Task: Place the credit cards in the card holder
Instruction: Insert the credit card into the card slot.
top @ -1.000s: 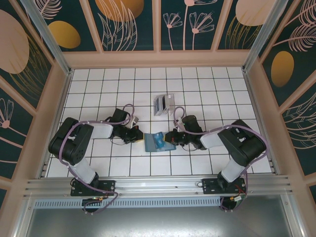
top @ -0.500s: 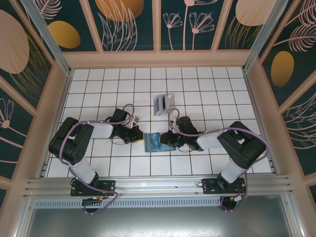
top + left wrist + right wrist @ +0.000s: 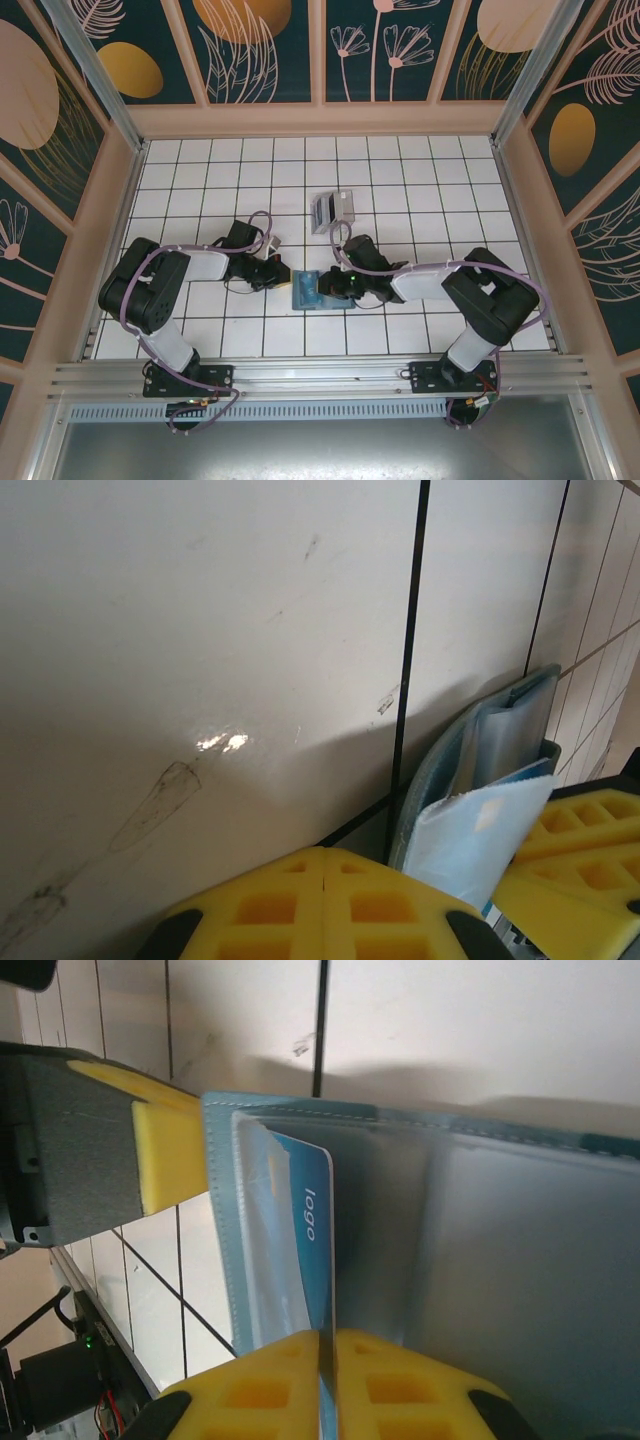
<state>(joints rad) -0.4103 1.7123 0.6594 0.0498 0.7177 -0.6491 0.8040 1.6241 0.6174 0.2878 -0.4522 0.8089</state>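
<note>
The teal card holder lies open on the tiles between both arms, its clear pockets facing up. My right gripper is shut on a blue credit card printed "logo". The card stands edge-on with its far end inside the holder's left pocket. My left gripper is shut with nothing between its fingers. Its yellow pad rests against the holder's left edge. A grey rack with upright slots stands farther back.
White tiled floor with wood-framed teal walls on three sides. The two grippers nearly meet over the holder. An aluminium rail runs along the near edge.
My right gripper has slid left across the card holder, carrying the card into its left side. The left arm and the grey rack have stayed put.
</note>
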